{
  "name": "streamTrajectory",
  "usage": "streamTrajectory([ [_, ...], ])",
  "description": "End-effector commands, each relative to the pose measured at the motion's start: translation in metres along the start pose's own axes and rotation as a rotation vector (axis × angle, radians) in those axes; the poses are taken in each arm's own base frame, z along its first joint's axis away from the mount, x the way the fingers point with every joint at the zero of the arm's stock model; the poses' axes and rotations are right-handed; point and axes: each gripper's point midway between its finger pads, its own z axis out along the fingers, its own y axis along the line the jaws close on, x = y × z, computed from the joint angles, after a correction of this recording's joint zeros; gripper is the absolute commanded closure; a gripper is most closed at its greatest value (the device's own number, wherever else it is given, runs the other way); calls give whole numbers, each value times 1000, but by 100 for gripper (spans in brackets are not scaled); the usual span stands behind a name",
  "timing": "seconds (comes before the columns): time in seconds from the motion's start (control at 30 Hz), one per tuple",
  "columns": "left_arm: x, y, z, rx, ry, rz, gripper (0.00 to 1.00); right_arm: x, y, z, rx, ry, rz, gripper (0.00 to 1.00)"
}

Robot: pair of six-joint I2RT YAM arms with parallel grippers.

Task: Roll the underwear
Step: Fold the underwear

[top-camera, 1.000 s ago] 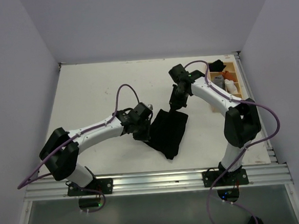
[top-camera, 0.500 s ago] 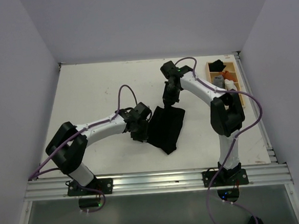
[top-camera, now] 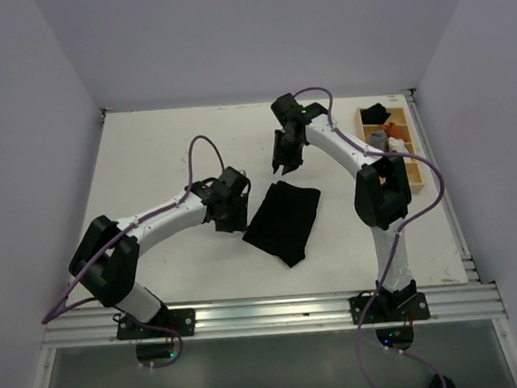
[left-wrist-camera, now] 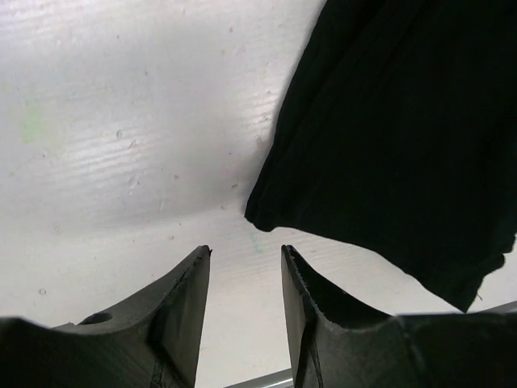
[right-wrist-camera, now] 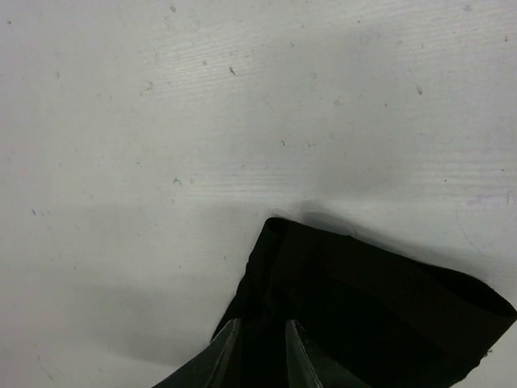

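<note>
Underwear [top-camera: 283, 221] lying flat on the white table [top-camera: 149, 157], between the two arms. It appears folded into a long panel, a shape that suits rolling from one short end. Left gripper [left-wrist-camera: 246, 257] sits low beside the garment's near-left corner, its fingers [left-wrist-camera: 182, 311] spread with only bare table between them, clear of the cloth. Right gripper [right-wrist-camera: 260, 327] hangs above the far corner, its fingers [right-wrist-camera: 229, 343] parted a little and pinching nothing that can be seen; in the overhead view it stands just off the far edge. Neither arm holds the cloth, so the roll is judged not yet begun; stations at two corners suit a fresh grasp of an edge
</note>
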Motion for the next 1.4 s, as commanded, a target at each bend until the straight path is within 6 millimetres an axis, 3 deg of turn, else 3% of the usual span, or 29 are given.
streamTrajectory([
  [0.0, -42, -26, -17, 153, -127, 59, 55, 10, 3, -18, -38, 44, -62, 68],
  [0.1, -50, -28, -11, 238, -97, 62, 55, 35, -9, -30, -47, 74, -100, 68],
  [0.13, -48, -29, -6, 280, -58, 69, 55, 54, -20, -37, -44, 92, -104, 68],
  [0.2, -49, -31, -1, 294, -36, 86, 55, 71, -20, -39, -97, 98, -105, 68],
  [0.23, -48, -31, 1, 298, -27, 94, 55, 91, -28, -44, -101, 110, -110, 68],
  [0.4, -37, -34, 17, 326, 13, 87, 57, 133, -20, -43, -191, 124, -128, 71],
  [0.53, -20, -27, 30, 310, 66, 68, 69, 177, -30, -33, -174, 194, -165, 74],
  [0.6, -11, -22, 34, 295, 84, 63, 74, 185, -34, -33, -183, 189, -154, 75],
  [0.73, 6, -12, 36, 255, 132, 38, 75, 216, -69, -14, -123, 240, -133, 76],
  [0.9, 19, -6, 28, 231, 174, 4, 75, 230, -97, -2, -43, 268, -160, 76],
  [1.03, -5, -28, -6, 323, 101, 0, 68, 229, -111, -13, 9, 252, -200, 76],
  [1.13, -40, -37, -18, 335, 26, 39, 62, 227, -124, -24, 78, 245, -217, 75],
  [1.17, -61, -44, -24, 348, -20, 54, 61, 226, -125, -29, 84, 243, -218, 75],
  [1.23, -80, -40, -9, 323, -31, 67, 60, 221, -110, -38, 35, 220, -178, 75],
  [1.27, -100, -45, -13, 333, -67, 75, 59, 216, -98, -43, -21, 184, -153, 73],
  [1.33, -114, -42, 4, 324, -57, 77, 59, 215, -85, -47, -66, 168, -48, 66],
  [1.37, -129, -47, 1, 337, -86, 85, 59, 211, -78, -47, -96, 140, -15, 58],
])
